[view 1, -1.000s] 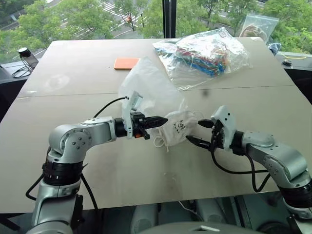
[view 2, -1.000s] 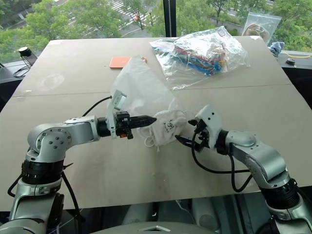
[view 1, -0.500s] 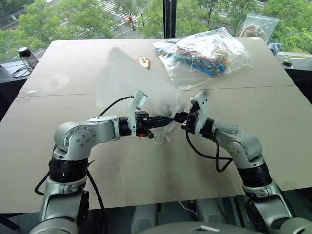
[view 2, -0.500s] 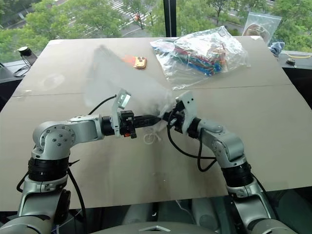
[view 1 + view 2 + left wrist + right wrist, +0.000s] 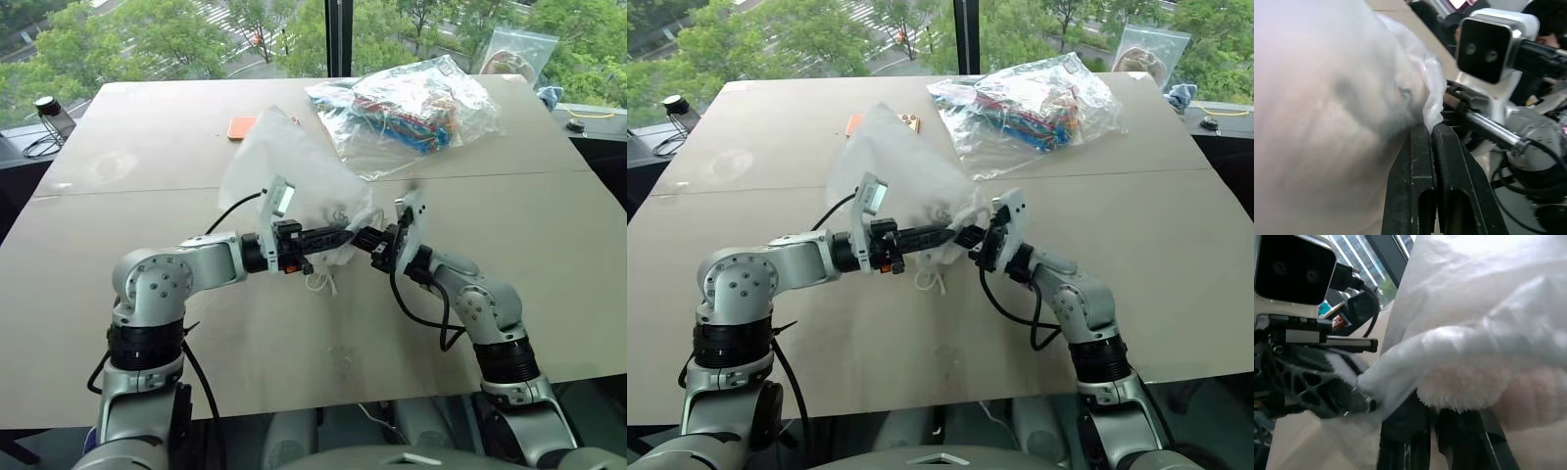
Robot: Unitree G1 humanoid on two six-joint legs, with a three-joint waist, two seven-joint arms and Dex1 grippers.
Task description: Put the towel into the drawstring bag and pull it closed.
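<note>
Your left gripper (image 5: 345,236) and right gripper (image 5: 366,238) meet nose to nose above the middle of the bench (image 5: 294,333), with the drawstring bag (image 5: 284,166) held up between them. Your left jaws are together, clamped on the bag's gathered mouth edge; in the left wrist view the thin white fabric bunches right at the closed fingertips (image 5: 1422,134). Your right jaws are also pressed together on the bag's fabric from the opposite side, just beside the left ones. The bag billows back and up from the pinch, away from you, and its cord loops hang down below the left gripper. The towel (image 5: 1464,382) shows as a cream, fluffy lump sitting inside the sheer fabric, directly over your right jaws.

Behind the bag, an orange phone (image 5: 239,127) lies flat on the bench, partly hidden by the raised fabric. Further right, a clear plastic bag of colourful items (image 5: 411,103) lies well apart from both grippers. A small dark jar (image 5: 54,116) stands past the bench's far left corner.
</note>
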